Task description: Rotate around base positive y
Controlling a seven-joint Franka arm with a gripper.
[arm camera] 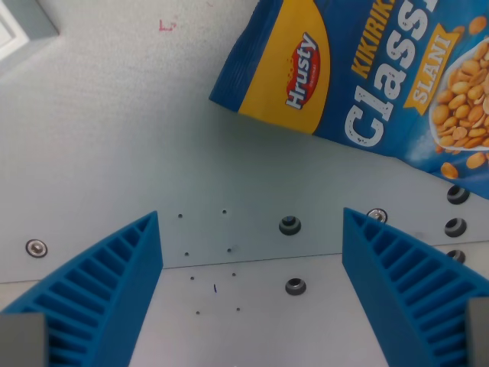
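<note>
Wrist view showed a pale grey table filling most of the frame, a seam line running across it near the bottom, with screw heads and bolt holes scattered around that seam. Biggest object was the blue and yellow peanut bag, lying flat at the wrist view's far right, tilted, its lower-left corner pointing toward the middle of the table; "Hrusty" logo and "Classic" lettering readable, peanuts pictured at its right edge, which ran out of frame. Gripper sat at the near edge, claw spread wide: two blue ribbed fingers at the wrist view's left and right, bare table between them, nothing held. Bag was well clear of both fingers, beyond the right one and not touching it. Grey-white block was cut off in the far left corner. Two dark bolts sat between the fingers, one just beyond the seam, one just nearer. Small red mark was on the table near the far edge, left of the bag.
</note>
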